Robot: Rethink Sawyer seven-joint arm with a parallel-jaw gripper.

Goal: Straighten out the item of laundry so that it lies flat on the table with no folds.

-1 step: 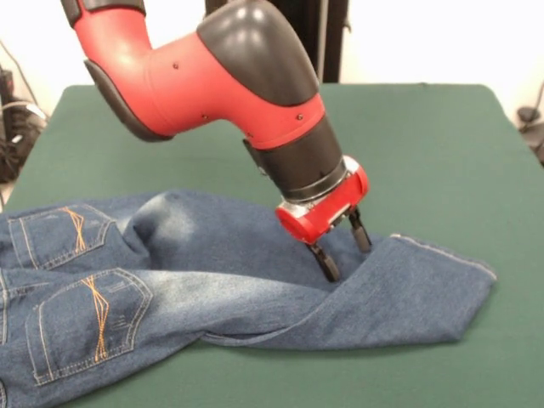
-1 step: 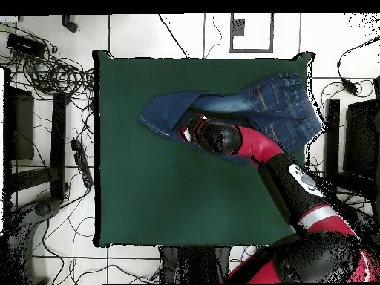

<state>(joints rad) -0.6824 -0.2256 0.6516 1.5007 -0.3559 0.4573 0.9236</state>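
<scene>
Across the green table [image 1: 442, 144], wide bare felt is seen on most sides, while the jeans [image 1: 212, 255] are bunched along one edge, their waist and pockets near a corner. Their long axis is laid along that edge, one leg folded over the other. The hand [image 1: 342, 249] is set down on the fold near the leg end, fingers apart and pressed into the denim, nothing clamped. Open room for pulling is judged to lie beyond the hem.

Green table [image 1: 442, 136], crumpled jeans [image 1: 170, 263] lying on it (legs crossed)
</scene>
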